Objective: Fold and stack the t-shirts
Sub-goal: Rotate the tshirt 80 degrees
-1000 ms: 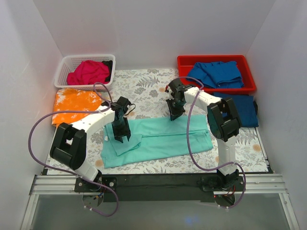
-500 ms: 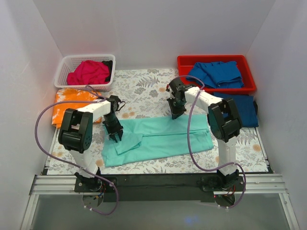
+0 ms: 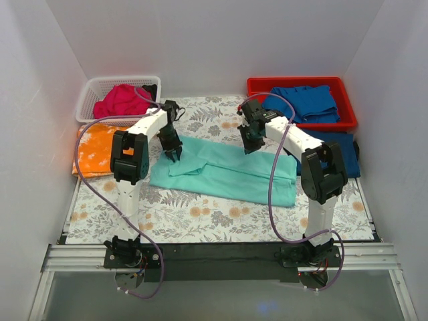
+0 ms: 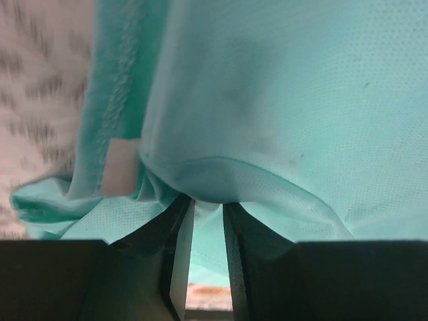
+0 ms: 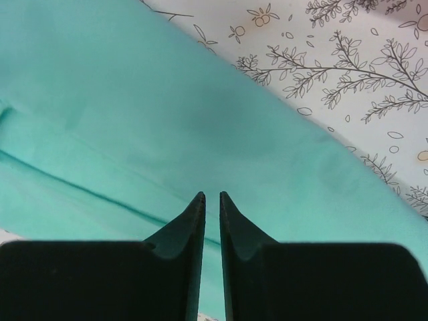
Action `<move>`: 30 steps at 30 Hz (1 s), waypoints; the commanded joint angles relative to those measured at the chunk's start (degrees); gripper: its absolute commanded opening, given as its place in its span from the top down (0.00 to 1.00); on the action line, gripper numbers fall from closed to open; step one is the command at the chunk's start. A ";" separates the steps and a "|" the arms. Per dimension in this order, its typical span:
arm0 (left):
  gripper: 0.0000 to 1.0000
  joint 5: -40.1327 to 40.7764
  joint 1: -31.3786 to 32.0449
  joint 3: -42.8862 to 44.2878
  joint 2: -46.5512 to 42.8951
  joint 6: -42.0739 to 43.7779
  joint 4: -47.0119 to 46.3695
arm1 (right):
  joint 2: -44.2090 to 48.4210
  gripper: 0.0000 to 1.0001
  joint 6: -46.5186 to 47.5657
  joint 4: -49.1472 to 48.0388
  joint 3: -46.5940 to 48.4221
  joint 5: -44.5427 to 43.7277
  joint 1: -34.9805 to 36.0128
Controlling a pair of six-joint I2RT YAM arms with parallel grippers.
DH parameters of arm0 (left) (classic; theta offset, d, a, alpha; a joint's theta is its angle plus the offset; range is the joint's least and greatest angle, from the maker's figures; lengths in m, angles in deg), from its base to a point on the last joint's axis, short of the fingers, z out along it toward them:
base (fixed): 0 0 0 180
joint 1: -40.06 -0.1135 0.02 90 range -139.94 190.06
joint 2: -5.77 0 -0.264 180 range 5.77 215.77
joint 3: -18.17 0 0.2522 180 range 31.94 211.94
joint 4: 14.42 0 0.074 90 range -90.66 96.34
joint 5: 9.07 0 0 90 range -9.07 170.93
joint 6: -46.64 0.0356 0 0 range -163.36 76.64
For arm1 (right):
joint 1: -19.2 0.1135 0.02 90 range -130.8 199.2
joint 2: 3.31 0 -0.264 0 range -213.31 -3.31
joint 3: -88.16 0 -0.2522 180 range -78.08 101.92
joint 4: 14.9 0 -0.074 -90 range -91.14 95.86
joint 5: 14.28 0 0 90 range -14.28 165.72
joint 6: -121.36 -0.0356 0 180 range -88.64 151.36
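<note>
Mint-teal t-shirt (image 3: pixel 227 175) lies on the surface (image 3: pixel 200 214), dragged farther back and slanted since before; its white tag (image 4: pixel 121 167) is blank. Left jaws pinch its edge; right jaws, narrow, hover empty over its cloth.

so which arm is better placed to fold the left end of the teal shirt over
Probably left. The left gripper pinches bunched cloth right at that end of the mint-teal t-shirt; the right gripper hovers above the far edge near the shirt's middle.

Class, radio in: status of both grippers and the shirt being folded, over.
Left gripper shut on mint-teal t-shirt, cloth bunched at tips. Right gripper shut, empty, above its far edge. Shirt part folded on floral sheet. Nothing blocking.
</note>
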 commanded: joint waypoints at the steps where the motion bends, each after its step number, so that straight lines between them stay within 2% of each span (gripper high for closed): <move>1: 0.78 6.51 -1.43 12.52 9.78 3.20 -8.54 | 2.80 0.80 -0.40 0.44 2.03 -1.51 -0.28; 4: 0.77 6.07 -2.13 24.48 16.81 4.97 -7.83 | 3.07 0.80 0.13 0.44 2.20 -2.04 -0.37; 7: 0.75 3.61 -2.31 29.10 20.52 8.30 -11.42 | 3.68 0.79 1.18 0.45 1.16 -1.95 -0.37; 13: 0.72 -3.76 -2.57 21.83 17.63 11.65 -29.17 | 8.59 0.78 1.80 0.53 -8.24 -0.73 -0.37; 15: 0.72 -3.86 -2.66 19.62 16.74 12.09 -34.53 | 10.87 0.77 1.54 0.45 -12.88 -0.37 -0.37; 21: 0.71 -6.58 -3.63 15.42 10.69 9.63 -46.22 | 14.40 0.77 -0.48 -0.95 -22.31 3.23 0.51; 22: 0.67 -6.93 -3.72 14.70 9.72 8.76 -49.28 | 14.58 0.77 -0.66 -1.22 -24.41 3.32 1.21; 30: 0.65 -12.39 -4.07 13.65 3.04 5.32 -50.90 | 12.03 0.78 -2.51 -4.65 -30.58 7.09 7.27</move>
